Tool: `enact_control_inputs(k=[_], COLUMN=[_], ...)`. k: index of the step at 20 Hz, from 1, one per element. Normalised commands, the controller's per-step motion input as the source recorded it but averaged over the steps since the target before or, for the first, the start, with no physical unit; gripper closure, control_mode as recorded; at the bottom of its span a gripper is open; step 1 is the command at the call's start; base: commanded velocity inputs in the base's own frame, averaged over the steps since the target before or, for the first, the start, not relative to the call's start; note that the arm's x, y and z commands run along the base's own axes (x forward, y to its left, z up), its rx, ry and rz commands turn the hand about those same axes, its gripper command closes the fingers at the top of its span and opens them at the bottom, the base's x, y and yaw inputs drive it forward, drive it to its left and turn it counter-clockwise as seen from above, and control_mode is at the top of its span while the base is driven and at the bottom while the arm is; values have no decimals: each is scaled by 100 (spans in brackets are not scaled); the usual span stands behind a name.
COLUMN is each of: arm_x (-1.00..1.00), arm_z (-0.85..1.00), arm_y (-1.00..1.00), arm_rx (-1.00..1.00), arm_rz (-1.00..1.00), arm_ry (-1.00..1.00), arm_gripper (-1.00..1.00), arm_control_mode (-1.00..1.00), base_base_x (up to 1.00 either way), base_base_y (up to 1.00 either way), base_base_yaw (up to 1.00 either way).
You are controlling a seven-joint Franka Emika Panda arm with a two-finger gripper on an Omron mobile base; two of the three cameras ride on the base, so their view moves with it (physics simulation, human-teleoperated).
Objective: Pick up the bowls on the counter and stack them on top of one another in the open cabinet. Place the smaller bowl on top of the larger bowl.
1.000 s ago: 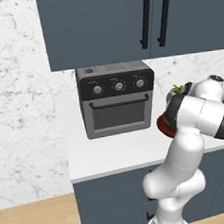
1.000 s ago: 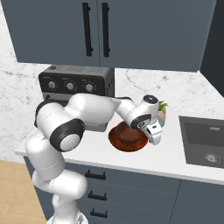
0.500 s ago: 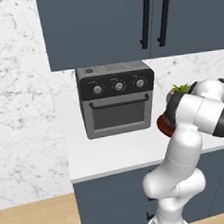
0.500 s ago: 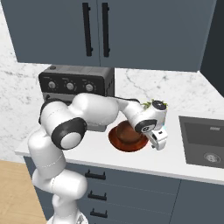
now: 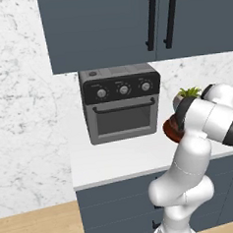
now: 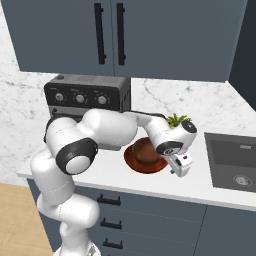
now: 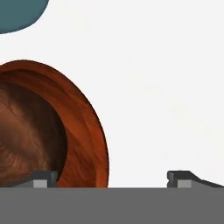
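The larger bowl [image 6: 145, 164] is a wide reddish-brown dish on the white counter [image 6: 150, 182]. A darker rounded shape, the smaller bowl [image 6: 145, 149], sits in it or just behind it; I cannot tell which. My gripper [image 6: 181, 169] points down at the dish's right edge and is open. In the hand view the gripper [image 7: 111, 179] straddles the larger bowl's rim [image 7: 87, 131], one tip over the bowl and the other over bare counter [image 7: 166, 87]. In the left base view my arm covers most of the bowl [image 5: 169, 128]. The open cabinet's inside is out of view.
A potted plant [image 6: 177, 120] in a teal pot [image 7: 17, 13] stands right behind the bowls. A toaster oven [image 6: 87, 95] sits to their left. The sink [image 6: 235, 160] lies to the right. A twin-handled wall cabinet [image 6: 110, 35] hangs above.
My gripper has sunk toward the counter and shifted slightly right, beside the bowls. Its jaws stay wide open. The bowls have not moved.
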Motion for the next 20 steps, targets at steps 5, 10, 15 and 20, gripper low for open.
enact_control_inputs(k=[5, 10, 15, 20], arm_x=[10, 7, 13, 26], arm_z=[-33, -31, -8, -22], arm_y=[11, 0, 1, 4], arm_rx=[6, 7, 6, 2], arm_rz=[3, 3, 0, 0], arm_ry=[0, 0, 0, 0], arm_gripper=[-100, -100, -100, -100], arm_control_mode=[-100, -100, -100, -100], base_base_x=[0, 0, 0, 0], base_base_y=[0, 0, 0, 0], base_base_yaw=[0, 0, 0, 0])
